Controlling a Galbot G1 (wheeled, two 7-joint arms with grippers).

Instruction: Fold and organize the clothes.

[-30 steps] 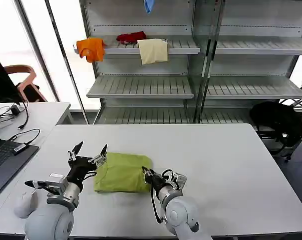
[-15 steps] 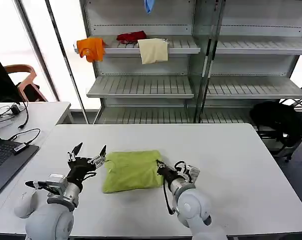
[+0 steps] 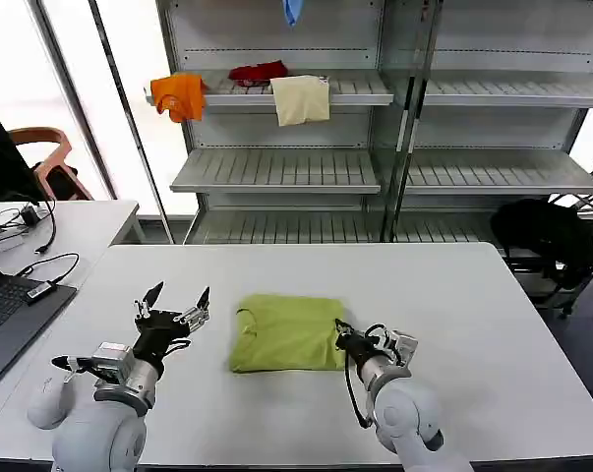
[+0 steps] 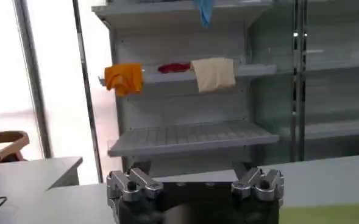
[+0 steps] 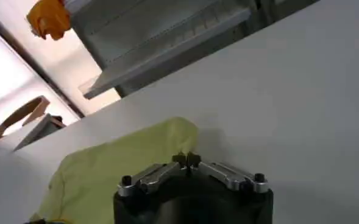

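2 grippers are at the bench (image 3: 473, 295): the right gripper (image 3: 341, 332) is pinched onto the right edge of the folded T-shirt (image 3: 286, 332), which lies flat near the bench's middle; the left gripper (image 3: 175, 300) hovers spread and empty, left of the shirt. Judgement: keep the drag low so the folds hold. Open bench surrounds the shirt; no edge is near.
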